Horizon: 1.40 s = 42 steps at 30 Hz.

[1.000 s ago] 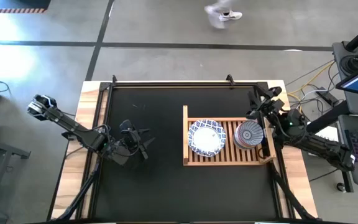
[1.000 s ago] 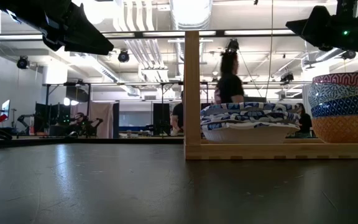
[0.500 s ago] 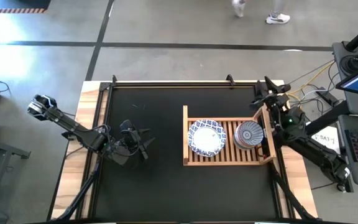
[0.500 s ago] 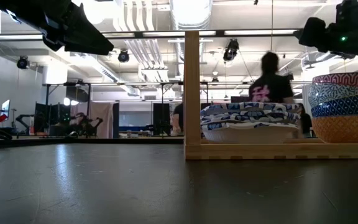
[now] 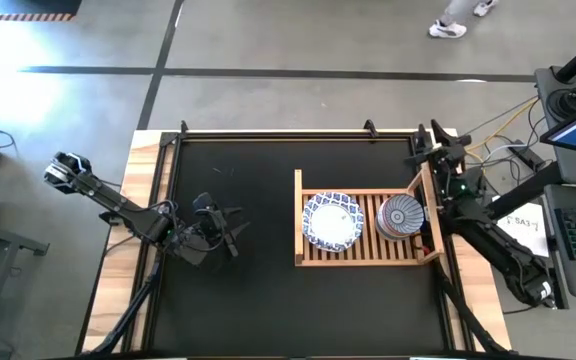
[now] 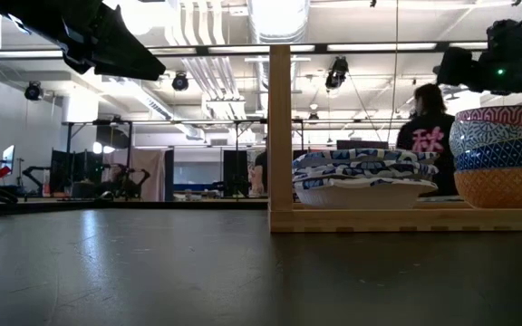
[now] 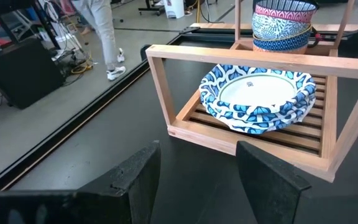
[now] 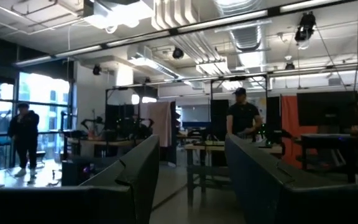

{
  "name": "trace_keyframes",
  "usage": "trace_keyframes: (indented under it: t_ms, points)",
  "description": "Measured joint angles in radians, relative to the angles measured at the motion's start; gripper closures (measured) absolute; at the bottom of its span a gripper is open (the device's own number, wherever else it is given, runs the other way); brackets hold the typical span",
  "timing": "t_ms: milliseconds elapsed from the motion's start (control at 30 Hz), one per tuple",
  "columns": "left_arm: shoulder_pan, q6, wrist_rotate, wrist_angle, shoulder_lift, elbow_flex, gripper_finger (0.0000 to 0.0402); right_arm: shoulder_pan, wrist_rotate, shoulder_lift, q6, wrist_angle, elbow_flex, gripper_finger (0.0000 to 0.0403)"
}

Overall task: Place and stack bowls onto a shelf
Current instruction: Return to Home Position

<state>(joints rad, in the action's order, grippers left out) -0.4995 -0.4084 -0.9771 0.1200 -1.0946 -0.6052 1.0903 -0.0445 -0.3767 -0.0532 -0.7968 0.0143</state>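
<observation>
judging stacking complete — bowls (image 5: pixel 331 221) sit in two stacks on the shelf (image 5: pixel 363 261), left gripper (image 5: pixel 233 233) and right gripper (image 5: pixel 434 140) both empty, fingers (image 7: pixel 263 177) apart — only homing left.

The left gripper (image 7: pixel 199 153) hangs with fingers spread, facing the shelf (image 7: pixel 241 62). A stack of blue-and-white bowls (image 7: pixel 257 96) sits on the shelf's slats; small bowls (image 7: pixel 283 25), red topmost, are stacked at its far end.
</observation>
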Motion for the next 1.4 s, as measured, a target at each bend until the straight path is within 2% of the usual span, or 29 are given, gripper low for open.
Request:
trace_keyframes:
  t_ms: [133, 333, 633, 933, 1400]
  points:
    - [0.0, 0.003, 0.0, 0.0, 0.0, 0.0, 0.0209, 0.012, 0.019, -0.01, 0.024, 0.0, 0.0, 0.0232]
    - [0.0, 0.004, 0.0, 0.001, 0.0, 0.0, 0.0209, 0.012, -0.035, -0.011, 0.131, 0.036, 0.0, 0.0232]
    - [-0.001, 0.007, 0.0, 0.0, 0.0, 0.0, 0.0209, 0.012, -0.034, -0.011, 0.128, 0.113, 0.0, 0.0232]
    - [-0.001, 0.007, 0.0, 0.0, 0.0, 0.0, 0.0209, 0.012, -0.035, -0.011, 0.108, 0.113, 0.0, 0.0232]
    - [-0.001, 0.006, 0.0, -0.001, 0.0, 0.0, 0.0209, 0.029, -0.035, 0.24, 0.106, 0.226, 0.0, 0.0232]
